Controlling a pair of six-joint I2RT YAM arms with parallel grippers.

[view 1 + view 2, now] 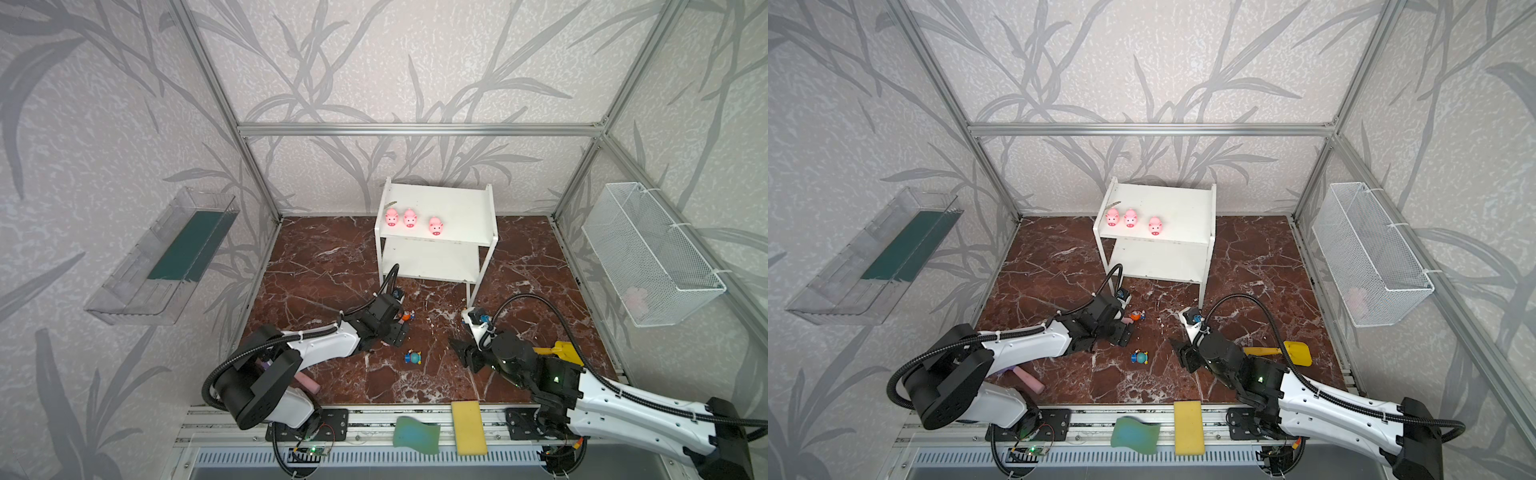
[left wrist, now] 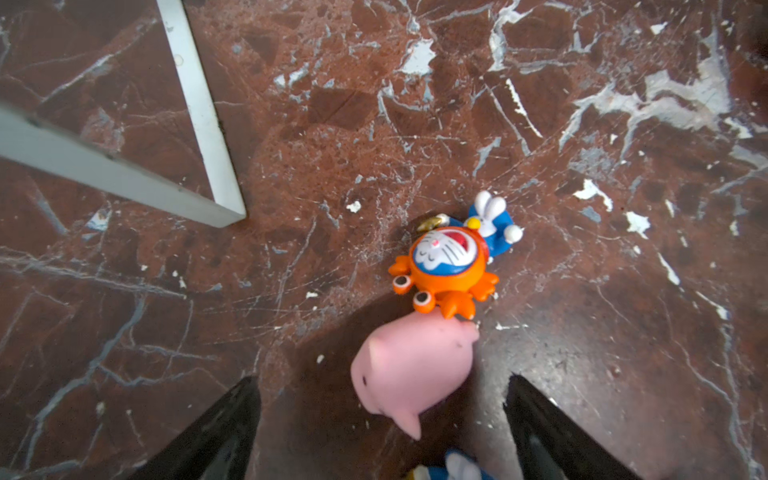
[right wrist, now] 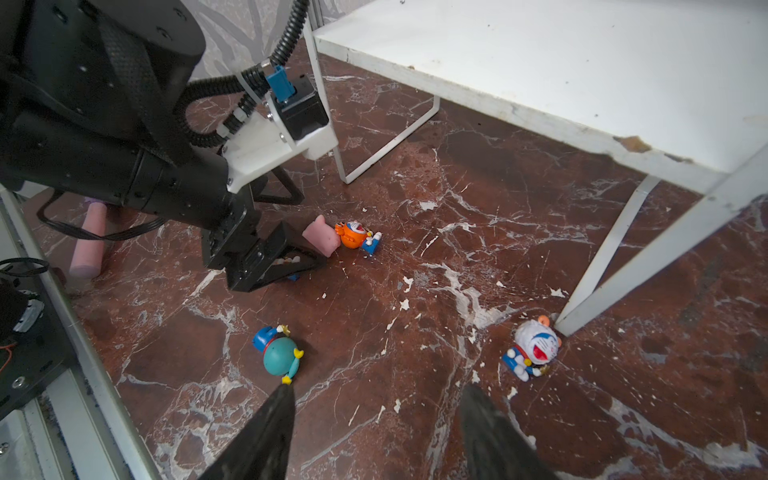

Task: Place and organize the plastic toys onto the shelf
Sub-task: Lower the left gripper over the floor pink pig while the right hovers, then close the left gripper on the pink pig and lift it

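Red-brown marble surface (image 1: 316, 266) in leaf-papered booth, white shelf (image 1: 449, 199) at back with three pink pigs (image 1: 410, 217) on top board, fourth pig (image 2: 411, 365) lying on surface touching orange figurine (image 2: 446, 266), partly between wide-apart left jaws, right jaws apart, empty, near teal figurine (image 3: 280, 355)

Three glossy pink pigs (image 1: 410, 217) stood in a row on the white shelf's (image 1: 449, 199) top board. The fourth pig (image 2: 411, 365) lay on its side between my spread left fingers (image 2: 224, 428), touching the orange crab figurine (image 2: 444, 266). The teal figurine (image 3: 279, 356) and the white-blue figurine (image 3: 534, 347) rested well apart on the surface.
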